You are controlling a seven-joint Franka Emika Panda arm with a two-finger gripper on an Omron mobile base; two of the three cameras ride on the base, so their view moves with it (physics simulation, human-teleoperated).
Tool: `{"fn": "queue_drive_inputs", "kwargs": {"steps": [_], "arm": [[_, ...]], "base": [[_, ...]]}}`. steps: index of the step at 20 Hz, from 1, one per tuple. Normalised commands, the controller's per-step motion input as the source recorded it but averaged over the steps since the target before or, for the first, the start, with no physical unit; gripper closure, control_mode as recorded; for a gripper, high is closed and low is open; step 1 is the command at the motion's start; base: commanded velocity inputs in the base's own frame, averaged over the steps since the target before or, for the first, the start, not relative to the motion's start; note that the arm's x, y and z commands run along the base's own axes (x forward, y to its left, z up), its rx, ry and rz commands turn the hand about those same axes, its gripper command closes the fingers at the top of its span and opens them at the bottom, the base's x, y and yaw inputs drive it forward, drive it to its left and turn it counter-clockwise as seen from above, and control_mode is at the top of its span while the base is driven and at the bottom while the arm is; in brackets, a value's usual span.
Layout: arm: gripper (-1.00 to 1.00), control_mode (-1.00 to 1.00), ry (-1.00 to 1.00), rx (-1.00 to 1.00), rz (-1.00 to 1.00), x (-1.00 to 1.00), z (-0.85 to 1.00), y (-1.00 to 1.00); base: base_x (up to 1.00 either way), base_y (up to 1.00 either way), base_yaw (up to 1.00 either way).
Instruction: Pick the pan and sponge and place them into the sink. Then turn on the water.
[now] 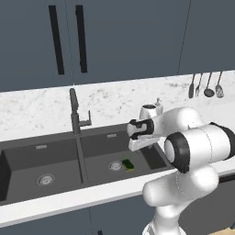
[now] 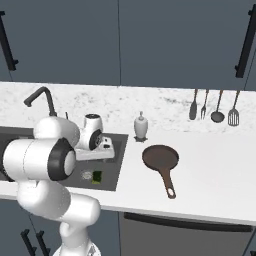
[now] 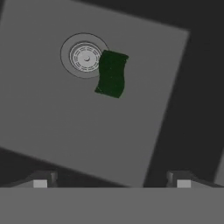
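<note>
Hovering wide and empty over the dark grey double-basin sink (image 2: 118, 165), the hand (image 2: 106, 145) has the round reddish-brown frying pan (image 2: 160, 158) on the white bench (image 2: 215, 170) at three o'clock, its handle pointing toward five.

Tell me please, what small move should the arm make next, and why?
Probably lift the gripper up out of the sink and swing it right, toward the pan. The sponge already lies on the basin floor beside the drain, and the gripper is open above it, holding nothing. The pan sits on the counter and no water runs from the faucet.
</note>
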Motion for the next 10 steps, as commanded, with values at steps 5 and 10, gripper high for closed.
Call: {"fn": "queue_drive_inputs", "kwargs": {"steps": [5,10], "arm": [[-1.00,-1.00,-0.12,-0.11,0.00,-0.48,0.29,-0.39],[-1.00,-1.00,-0.06,-0.04,-0.03,-0.19,0.58,-0.75]], "base": [[0.00,0.00,0.00],[0.00,0.00,0.00]]}}
